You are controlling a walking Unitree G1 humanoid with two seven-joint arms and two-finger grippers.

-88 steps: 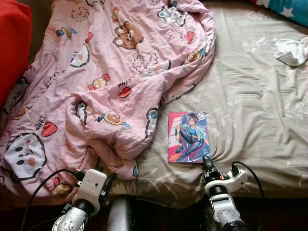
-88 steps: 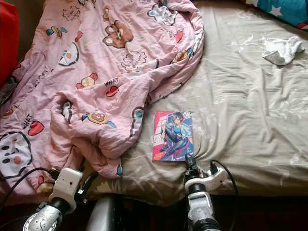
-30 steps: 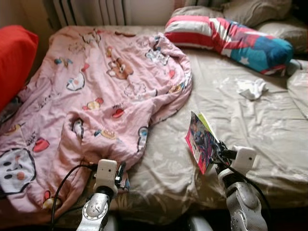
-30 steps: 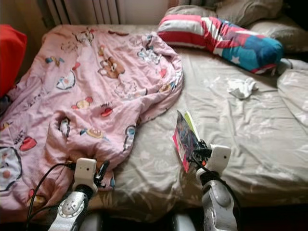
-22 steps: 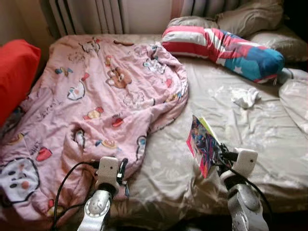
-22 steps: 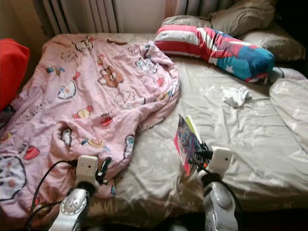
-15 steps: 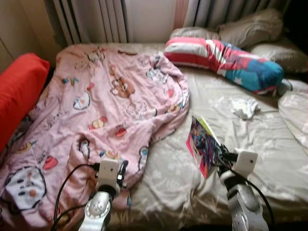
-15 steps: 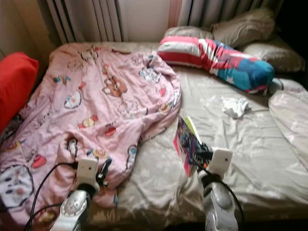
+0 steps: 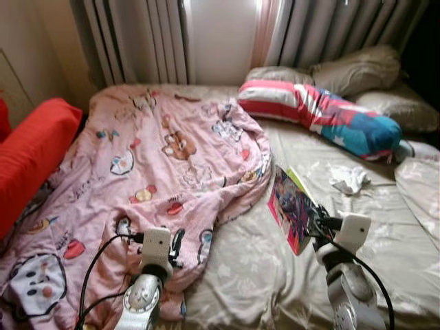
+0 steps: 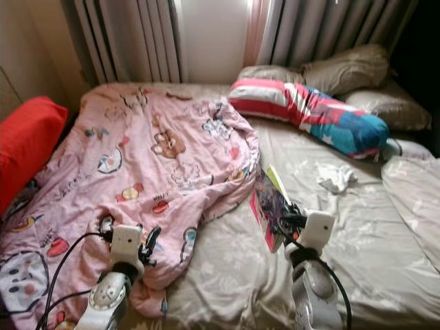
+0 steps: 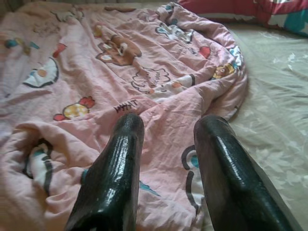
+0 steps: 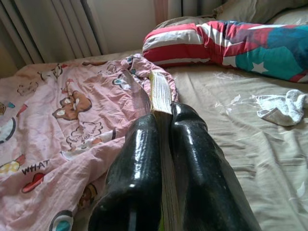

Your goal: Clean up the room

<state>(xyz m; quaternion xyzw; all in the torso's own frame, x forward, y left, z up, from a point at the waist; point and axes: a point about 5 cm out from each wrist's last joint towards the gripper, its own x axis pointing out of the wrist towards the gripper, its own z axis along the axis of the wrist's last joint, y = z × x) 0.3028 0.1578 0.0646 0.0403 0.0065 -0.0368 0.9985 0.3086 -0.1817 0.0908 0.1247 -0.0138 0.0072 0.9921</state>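
1. The bed [image 9: 385, 227] carries a beige sheet, wrinkled, running back to a wall with grey curtains [image 9: 337, 31] either side of a pale strip.
2. A pink cartoon-print blanket [image 9: 158, 165] lies rumpled over the bed's left half; a red cushion [image 9: 31, 155] sits at its left edge.
3. At the head are a striped red, white and blue pillow [image 9: 323, 113] and beige pillows [image 9: 357, 69].
4. A white sock [image 9: 350, 179] lies on the sheet near the striped pillow.
5. The right claw [image 12: 162, 144] pinches a comic book [image 9: 292, 210] upright above the sheet.
6. The left claw [image 11: 166, 127] hovers over the blanket's near edge, fingers parted and empty.
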